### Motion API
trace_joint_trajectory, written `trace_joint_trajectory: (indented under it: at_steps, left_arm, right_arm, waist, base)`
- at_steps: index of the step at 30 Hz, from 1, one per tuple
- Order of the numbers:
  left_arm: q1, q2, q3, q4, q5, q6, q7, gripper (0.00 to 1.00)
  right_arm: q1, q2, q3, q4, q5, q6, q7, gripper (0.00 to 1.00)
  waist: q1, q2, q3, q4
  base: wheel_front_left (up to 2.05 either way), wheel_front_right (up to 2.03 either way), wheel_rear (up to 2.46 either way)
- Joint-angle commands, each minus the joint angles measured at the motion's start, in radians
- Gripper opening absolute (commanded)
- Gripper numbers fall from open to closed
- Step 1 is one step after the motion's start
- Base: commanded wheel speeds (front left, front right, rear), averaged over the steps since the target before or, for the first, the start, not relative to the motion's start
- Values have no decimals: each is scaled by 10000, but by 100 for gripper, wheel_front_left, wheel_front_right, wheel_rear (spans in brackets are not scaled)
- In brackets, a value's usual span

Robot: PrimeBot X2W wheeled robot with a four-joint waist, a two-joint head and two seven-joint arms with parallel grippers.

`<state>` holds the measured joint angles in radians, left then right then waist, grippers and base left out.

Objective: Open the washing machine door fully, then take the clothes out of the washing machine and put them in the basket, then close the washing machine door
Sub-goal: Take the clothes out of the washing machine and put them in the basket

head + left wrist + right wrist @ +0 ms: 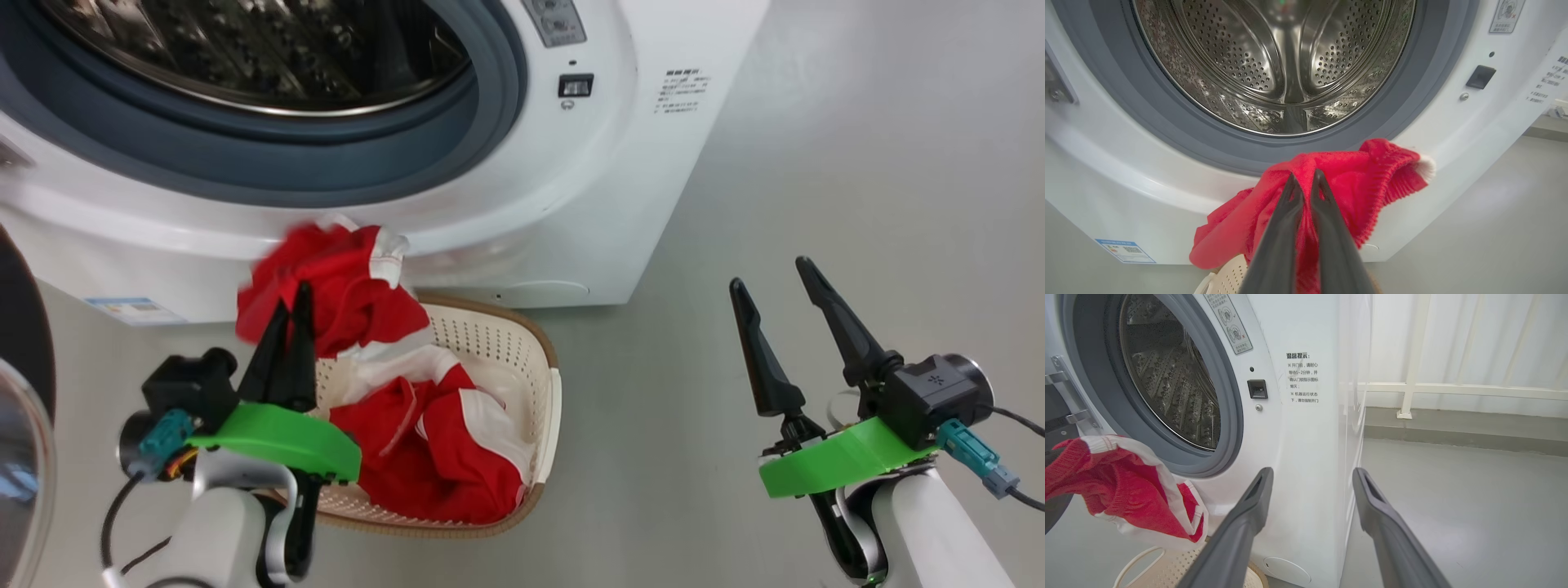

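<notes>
Head view: upright L claw (294,296), clothes (359,304)

drum mouth (1282,61): unobstructed | basket (490,343): heaped with clothes (441,441) (floor (735,204) beside it free)

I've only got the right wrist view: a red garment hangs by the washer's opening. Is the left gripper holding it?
Observer: Yes, the left gripper is shut on the bright red knit garment with white trim.
Operator: Anything left in the drum?
Observer: The left wrist view looks straight into the perforated steel drum; no clothes show there.
Operator: And the basket?
Observer: The cream perforated plastic basket already holds red and white clothes.
</notes>
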<state>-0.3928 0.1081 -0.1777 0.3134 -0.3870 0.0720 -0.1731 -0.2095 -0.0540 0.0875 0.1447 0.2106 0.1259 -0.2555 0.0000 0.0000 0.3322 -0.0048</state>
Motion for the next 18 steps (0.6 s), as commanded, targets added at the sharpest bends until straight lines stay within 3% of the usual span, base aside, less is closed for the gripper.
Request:
trace_joint_trajectory:
  at_steps: [1,18]
  left_arm:
    - [-332,172,287,-64,-44,-60,-139,0]
    - [-2352,-195,-99,5336,-488,-822,-77,0]
  right_arm:
    - [-181,38,297,-283,-109,48,-63,100]
    - [-710,38,403,-372,-116,48,-63,100]
  waist:
    - [0,0,250,-50]
    - [0,0,1451,-411]
  base:
    - [0,0,0]
    - [0,0,0]
